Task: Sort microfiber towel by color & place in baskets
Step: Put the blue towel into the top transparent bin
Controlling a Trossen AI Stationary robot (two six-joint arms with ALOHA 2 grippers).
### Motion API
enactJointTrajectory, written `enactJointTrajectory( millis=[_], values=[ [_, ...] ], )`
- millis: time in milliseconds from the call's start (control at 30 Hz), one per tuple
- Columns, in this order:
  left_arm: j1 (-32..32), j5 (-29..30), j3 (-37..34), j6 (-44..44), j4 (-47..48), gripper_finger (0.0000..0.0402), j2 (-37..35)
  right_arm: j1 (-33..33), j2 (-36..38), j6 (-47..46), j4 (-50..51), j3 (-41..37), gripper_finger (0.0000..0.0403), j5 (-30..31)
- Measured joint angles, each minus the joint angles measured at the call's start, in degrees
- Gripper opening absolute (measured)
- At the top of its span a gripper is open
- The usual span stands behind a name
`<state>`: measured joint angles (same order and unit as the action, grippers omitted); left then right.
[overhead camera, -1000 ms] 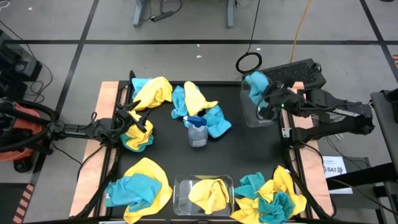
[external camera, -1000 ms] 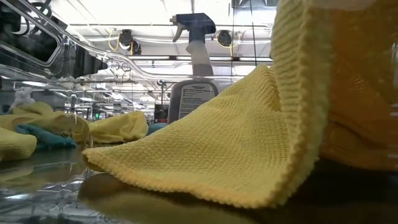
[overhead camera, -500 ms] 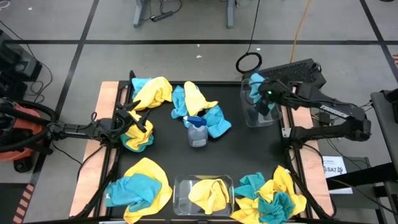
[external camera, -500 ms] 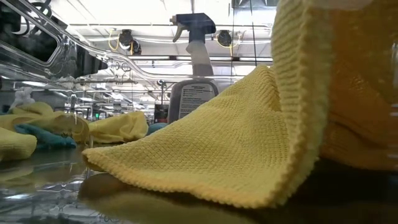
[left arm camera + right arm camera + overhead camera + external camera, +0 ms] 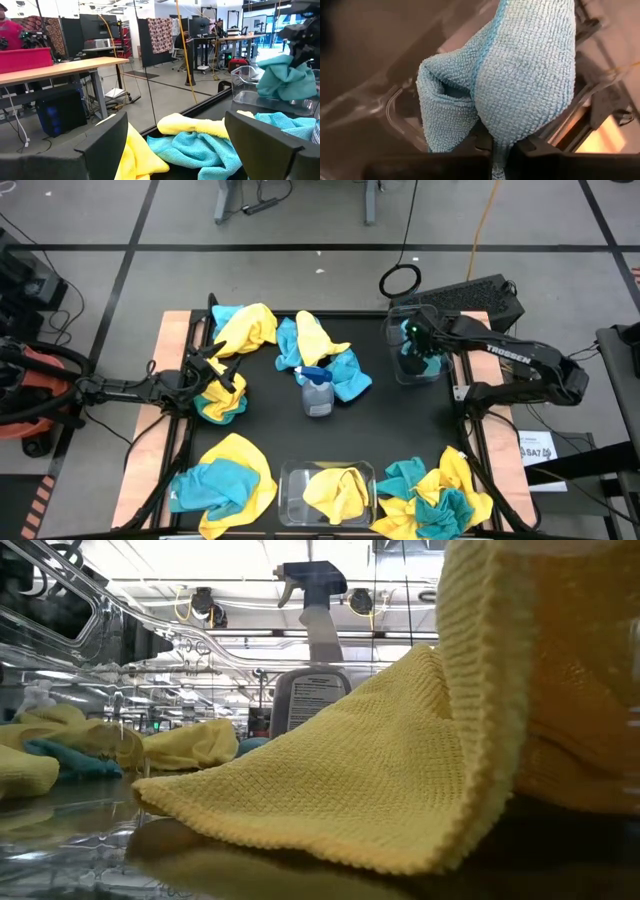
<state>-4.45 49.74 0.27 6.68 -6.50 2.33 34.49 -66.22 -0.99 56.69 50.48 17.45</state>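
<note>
Step in hand: depositing a teal towel (image 5: 412,356) into the far-right basket (image 5: 395,370). The right gripper (image 5: 418,345) is down in the mouth of this clear bin, fingers clamped on the cloth; the right wrist view shows the teal fabric (image 5: 520,85) pinched between the closed tips and hanging against the bin's clear wall. The left wrist view, looking across the table, shows the same cloth (image 5: 285,75) bunched over the bin rim (image 5: 250,82), so it is not yet fully settled inside. The second basket (image 5: 290,485), near edge centre, holds a yellow towel (image 5: 335,492). The left gripper (image 5: 215,375) waits at the left side over a mixed yellow/teal heap (image 5: 222,402), fingers spread, holding nothing. Unsorted heaps remain: far left (image 5: 245,325), far centre (image 5: 315,340) beside the spray bottle (image 5: 317,392), near left (image 5: 225,480), near right (image 5: 435,495). Judgement: the task is at an early stage, most cloths still on the table. Next move calls for opening the right fingers so the cloth drops wholly inside, then lifting straight up so no fold snags on a fingertip or drags the light bin.
</note>
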Motion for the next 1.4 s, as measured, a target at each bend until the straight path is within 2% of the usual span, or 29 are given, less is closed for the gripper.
enactJointTrajectory(
  millis=[133, 200, 600, 767, 1067, 1267, 1400],
  values=[
    [-0.02, 0.02, 0.02, 0.0, 0.0, 0.0338, 0.0, 1.99, -1.13, 0.05, -0.07, -0.85, 0.0022, -5.05],
    [0.0, 0.0, 0.01, 0.0, 0.01, 0.0338, 0.0, 2.44, -1.47, 0.07, -0.29, -0.9, 0.004, -5.58],
    [0.0, 0.0, 0.02, 0.0, 0.0, 0.0338, 0.0, 2.68, 2.31, -0.25, 0.77, 0.01, 0.0227, -8.84],
    [0.0, 0.0, 0.02, 0.0, 0.0, 0.0338, 0.0, 2.57, 5.55, -0.43, 4.89, 3.05, 0.0279, -9.22],
    [-0.02, 0.0, 0.02, 0.0, 0.02, 0.0338, 0.0, 1.41, 13.56, 1.49, 5.87, 7.17, 0.0287, -22.92],
    [-0.01, 0.02, 0.02, 0.0, 0.01, 0.0338, 0.0, -2.65, 17.16, 2.34, 4.74, 7.19, 0.0281, -34.48],
    [-0.02, 0.0, 0.0, 0.0, 0.0, 0.0338, 0.0, -6.93, 18.21, 1.7, 3.3, 7.19, 0.0281, -38.99]
  ],
)
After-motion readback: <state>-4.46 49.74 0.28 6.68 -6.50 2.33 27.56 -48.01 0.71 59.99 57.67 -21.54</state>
